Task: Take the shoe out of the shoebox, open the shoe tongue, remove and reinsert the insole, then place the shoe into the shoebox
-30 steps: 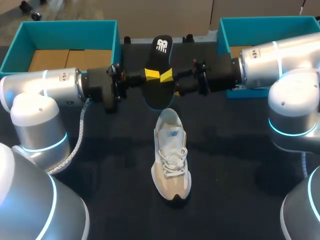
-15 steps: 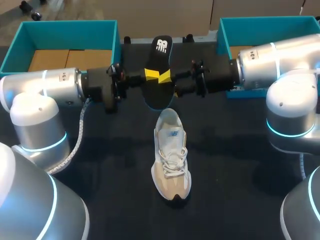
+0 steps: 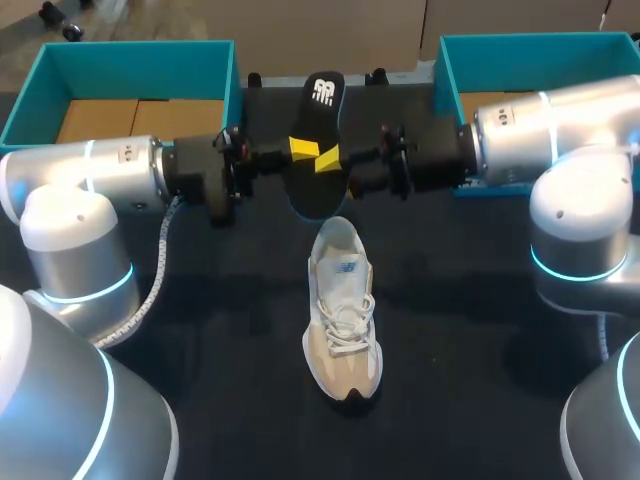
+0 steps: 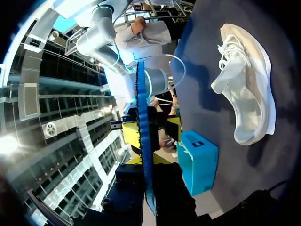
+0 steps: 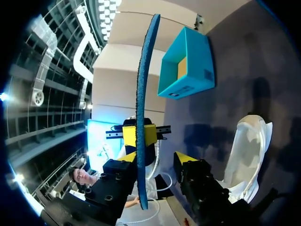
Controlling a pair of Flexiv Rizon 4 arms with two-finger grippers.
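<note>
Black table [image 3: 450, 300], dark cloth top, seen from above.

Left gripper [image 3: 300, 148]: fingers clamped on the insole [image 3: 320, 195] from both sides, upper middle of frame. Its own wrist view shows the insole [image 4: 141, 117] edge-on, pinched between the yellow tips of the left gripper [image 4: 148, 160].

Right gripper [image 3: 330, 158]: meets the same insole from the other side. In its wrist view the fingers of the right gripper [image 5: 157, 157] stand apart. One tip lies against the insole's [image 5: 143, 70] edge and the other is clear of it.

Insole held off the table between the two arms, logo end toward the top of the frame.

Shoe [image 3: 342, 320]: pale, laced, upright on the table at centre frame, just below the insole, heel opening toward it. Nothing grips it. It also shows beside the insole in both wrist views [image 4: 247, 89] [image 5: 244, 150].

Left box [image 3: 130, 60]: teal, upper left, its near wall partly hidden by the left arm.

Right box [image 3: 530, 45]: teal, upper right, its front and floor largely covered by the right arm.

Grey cable [image 3: 160, 270] hangs from the left arm, lower left.
</note>
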